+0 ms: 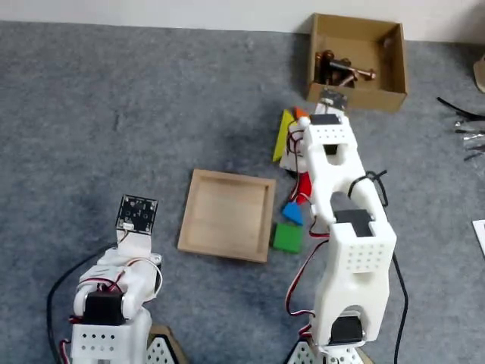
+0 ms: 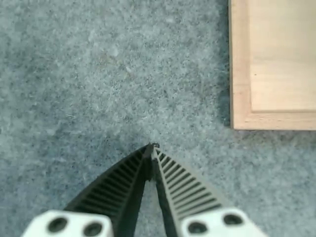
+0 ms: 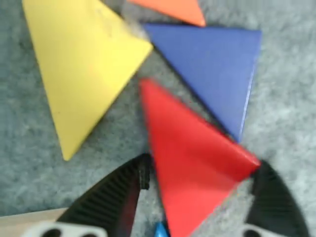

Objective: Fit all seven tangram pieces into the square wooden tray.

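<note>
A grey felt-like cloth (image 1: 114, 114) covers the whole table surface, and a pale white strip (image 1: 151, 11) runs along the top edge of the frame above it. In the upper right sits an open brown cardboard box (image 1: 371, 99) holding a cluster of copper-coloured metal pieces (image 1: 341, 70). At the right edge lie thin black cables (image 1: 461, 112) with a rounded tan object (image 1: 480, 73) above them, and lower down the corner of a white sheet (image 1: 479, 231).

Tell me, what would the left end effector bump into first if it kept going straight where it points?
Probably the grey carpet, just ahead of the shut left end effector. The wooden tray lies off to one side.
</note>
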You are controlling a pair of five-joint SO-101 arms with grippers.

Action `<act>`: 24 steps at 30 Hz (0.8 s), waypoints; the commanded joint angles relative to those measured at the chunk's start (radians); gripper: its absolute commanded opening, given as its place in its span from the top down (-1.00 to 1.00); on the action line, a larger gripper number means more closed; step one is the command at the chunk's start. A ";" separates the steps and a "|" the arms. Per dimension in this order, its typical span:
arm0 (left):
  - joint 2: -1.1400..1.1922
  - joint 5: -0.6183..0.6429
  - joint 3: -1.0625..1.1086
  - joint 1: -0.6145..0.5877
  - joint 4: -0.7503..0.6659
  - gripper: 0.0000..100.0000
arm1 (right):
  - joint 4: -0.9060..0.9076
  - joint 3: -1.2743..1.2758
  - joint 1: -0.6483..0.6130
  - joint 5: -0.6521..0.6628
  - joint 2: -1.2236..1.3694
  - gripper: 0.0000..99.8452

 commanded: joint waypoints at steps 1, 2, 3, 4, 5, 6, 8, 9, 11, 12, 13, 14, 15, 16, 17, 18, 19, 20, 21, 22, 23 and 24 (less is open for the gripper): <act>-0.005 -0.009 0.019 -0.010 0.003 0.99 | -0.038 -0.007 0.010 0.000 -0.024 0.54; -0.005 -0.009 0.019 -0.010 0.003 0.99 | -0.038 -0.007 0.010 0.012 -0.024 0.54; -0.005 -0.009 0.019 -0.010 0.003 0.99 | -0.036 -0.007 0.010 0.038 -0.024 0.54; -0.005 -0.009 0.019 -0.010 0.003 0.99 | -0.035 -0.007 0.010 0.064 -0.024 0.54; -0.005 -0.009 0.019 -0.010 0.003 0.99 | -0.033 -0.007 0.010 0.081 -0.024 0.54; -0.005 -0.009 0.019 -0.010 0.003 0.99 | -0.033 -0.007 0.010 0.084 -0.024 0.54; -0.005 -0.009 0.019 -0.010 0.003 0.99 | -0.027 -0.007 0.010 0.091 -0.028 0.54; -0.005 -0.009 0.019 -0.010 0.003 0.99 | -0.004 -0.007 0.010 0.100 -0.030 0.54; -0.005 -0.009 0.019 -0.010 0.003 0.99 | 0.061 -0.013 0.008 0.161 -0.030 0.54; -0.005 -0.009 0.019 -0.010 0.003 0.99 | 0.085 -0.013 0.008 0.184 -0.031 0.54; -0.005 -0.009 0.019 -0.010 0.003 0.99 | 0.102 -0.015 0.008 0.201 -0.033 0.54; -0.005 -0.009 0.019 -0.010 0.003 0.99 | 0.114 -0.015 0.008 0.215 -0.033 0.54; -0.005 -0.009 0.019 -0.010 0.003 0.99 | 0.125 -0.015 0.008 0.222 -0.033 0.54; -0.005 -0.009 0.019 -0.010 0.003 0.99 | 0.130 -0.015 0.008 0.238 -0.033 0.54; -0.005 -0.009 0.019 -0.010 0.003 0.99 | 0.145 -0.015 0.012 0.258 -0.033 0.54; -0.005 -0.009 0.019 -0.010 0.003 0.99 | 0.163 -0.015 0.013 0.285 -0.033 0.54; -0.005 -0.009 0.019 -0.010 0.003 0.99 | 0.180 -0.015 0.013 0.311 -0.035 0.54; -0.005 -0.009 0.019 -0.010 0.003 0.99 | 0.197 -0.016 0.013 0.334 -0.035 0.54; -0.005 -0.009 0.019 -0.010 0.003 0.99 | 0.209 -0.024 0.010 0.354 -0.035 0.54; -0.005 -0.009 0.019 -0.010 0.003 0.99 | 0.225 -0.041 0.010 0.371 -0.035 0.54; -0.005 -0.009 0.019 -0.010 0.003 0.99 | 0.240 -0.061 0.012 0.384 -0.035 0.54; -0.005 -0.009 0.019 -0.010 0.003 0.99 | 0.262 -0.091 0.013 0.397 -0.035 0.54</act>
